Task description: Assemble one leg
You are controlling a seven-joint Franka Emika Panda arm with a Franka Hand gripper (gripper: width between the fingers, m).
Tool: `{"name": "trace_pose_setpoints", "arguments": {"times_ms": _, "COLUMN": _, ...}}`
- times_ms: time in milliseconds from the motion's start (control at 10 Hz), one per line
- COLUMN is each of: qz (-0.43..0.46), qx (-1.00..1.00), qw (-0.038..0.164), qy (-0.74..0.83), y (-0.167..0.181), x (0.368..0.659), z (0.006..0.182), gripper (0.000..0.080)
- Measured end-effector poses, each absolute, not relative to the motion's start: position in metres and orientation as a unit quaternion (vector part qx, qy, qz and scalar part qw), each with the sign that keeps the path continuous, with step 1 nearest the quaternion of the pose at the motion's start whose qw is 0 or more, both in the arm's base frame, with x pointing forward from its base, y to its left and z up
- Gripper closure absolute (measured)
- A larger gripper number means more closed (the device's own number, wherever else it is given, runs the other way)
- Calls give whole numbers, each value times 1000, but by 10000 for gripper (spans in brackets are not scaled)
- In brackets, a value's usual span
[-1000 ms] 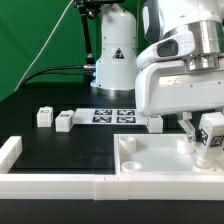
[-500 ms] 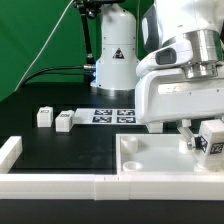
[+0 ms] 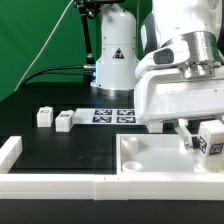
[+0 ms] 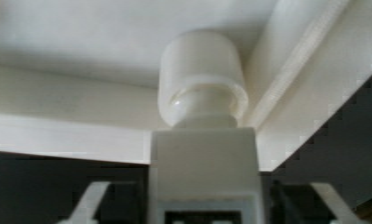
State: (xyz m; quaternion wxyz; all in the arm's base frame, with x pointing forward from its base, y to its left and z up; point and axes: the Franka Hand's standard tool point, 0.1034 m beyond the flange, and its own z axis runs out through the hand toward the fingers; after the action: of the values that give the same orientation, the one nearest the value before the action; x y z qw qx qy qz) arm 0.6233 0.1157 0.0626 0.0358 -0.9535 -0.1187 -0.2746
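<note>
The pincer (image 3: 200, 138) opens around the small white stubby plastic leg (image 3: 211, 140) on the big flat white square panel (image 3: 150, 160), by the bench (image 3: 60, 145) edge on the exterior view's right. I'd let the fingers open clear of it before moving.

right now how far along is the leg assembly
Done: one leg is brought over, and the gripper is letting go of it. In hand: nothing; the leg stands on the white square panel. Left: seating it in a socket, not visibly done; three other legs lie on the black table.
</note>
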Motion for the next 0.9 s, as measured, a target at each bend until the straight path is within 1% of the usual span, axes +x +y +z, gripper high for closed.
{"name": "trace_pose_setpoints", "arguments": {"times_ms": 100, "qz": -275, "qx": -954, "qw": 36, "qy": -119, "y": 116, "x": 623, "z": 63, "gripper": 251}}
{"name": "trace_pose_setpoints", "arguments": {"times_ms": 200, "qz": -275, "qx": -954, "qw": 36, "qy": -119, "y": 116, "x": 623, "z": 63, "gripper": 251}}
{"name": "trace_pose_setpoints", "arguments": {"times_ms": 300, "qz": -275, "qx": -954, "qw": 36, "qy": -119, "y": 116, "x": 623, "z": 63, "gripper": 168}}
{"name": "trace_pose_setpoints", "arguments": {"times_ms": 600, "qz": -273, "qx": -954, "qw": 36, "qy": -119, "y": 115, "x": 624, "z": 63, "gripper": 151}}
{"name": "trace_pose_setpoints", "arguments": {"times_ms": 800, "qz": -261, "qx": -957, "qw": 34, "qy": -120, "y": 112, "x": 630, "z": 81, "gripper": 150}}
{"name": "trace_pose_setpoints", "arguments": {"times_ms": 900, "qz": -252, "qx": -960, "qw": 35, "qy": -121, "y": 112, "x": 630, "z": 87, "gripper": 150}}
